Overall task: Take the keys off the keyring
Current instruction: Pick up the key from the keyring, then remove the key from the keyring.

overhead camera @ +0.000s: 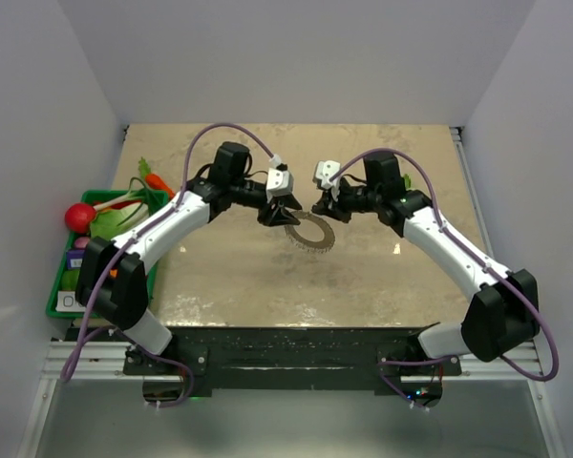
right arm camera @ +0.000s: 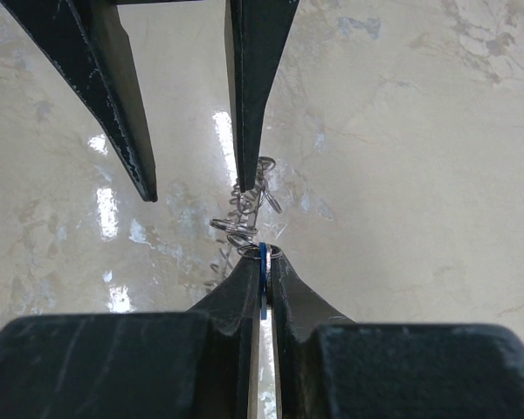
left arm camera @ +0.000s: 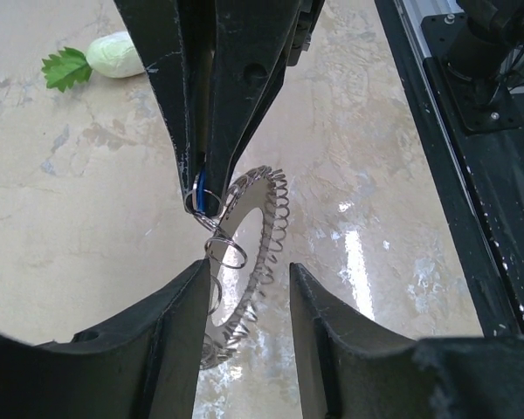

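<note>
Presently, item by item.

Key point(right arm camera: 264, 264): small and blue-headed. Only a blue sliver shows, pinched edge-on in the closed tips of the right gripper point(right arm camera: 264, 255). It is held up off the table point(overhead camera: 267, 286), probably so the loop trails from it and the join is exposed.

Keyring point(left arm camera: 275, 209): a grey coiled loop, joined to the key through small wire rings point(left arm camera: 227, 251). Its near end is raised. Whether the other end rests on the table is unclear.

Left gripper point(left arm camera: 249, 272): jaws apart, one finger on each side of the coil, neither plainly touching it, so nothing is gripped. It is likely placed to take the loop and pull against the key. The key is not yet free.

Views:
- **Left wrist:** the only view showing the coil running through the open jaws, and a radish point(left arm camera: 113, 54) lying well apart.
- **Right wrist:** the only view showing how squarely the key sits in the pinch.
- **Top:** shows both arms meeting mid-table and a green bin point(overhead camera: 57, 291) at the left edge. The key is too small to make out there.
</note>
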Controlling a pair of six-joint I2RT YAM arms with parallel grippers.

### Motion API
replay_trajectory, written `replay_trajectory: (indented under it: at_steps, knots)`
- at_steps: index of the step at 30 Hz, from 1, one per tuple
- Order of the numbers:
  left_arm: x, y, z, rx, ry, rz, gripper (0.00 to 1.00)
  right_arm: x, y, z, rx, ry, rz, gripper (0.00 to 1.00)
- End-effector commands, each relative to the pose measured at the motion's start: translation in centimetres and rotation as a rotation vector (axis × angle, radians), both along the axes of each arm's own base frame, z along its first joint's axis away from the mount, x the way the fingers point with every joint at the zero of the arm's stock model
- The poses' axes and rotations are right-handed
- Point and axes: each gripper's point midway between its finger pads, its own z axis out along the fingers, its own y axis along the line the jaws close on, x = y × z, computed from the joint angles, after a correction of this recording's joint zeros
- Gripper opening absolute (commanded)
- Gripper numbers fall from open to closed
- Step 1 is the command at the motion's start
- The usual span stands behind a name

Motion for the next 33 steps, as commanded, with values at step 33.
replay_trajectory:
  at_steps: [33]
  knots:
    - [2.4, -0.2, 4.3, -0.173, 0.007, 0.268, 0.42, -1.2, 0.4, 4.2, 0.059, -0.103, 0.083, 0.0]
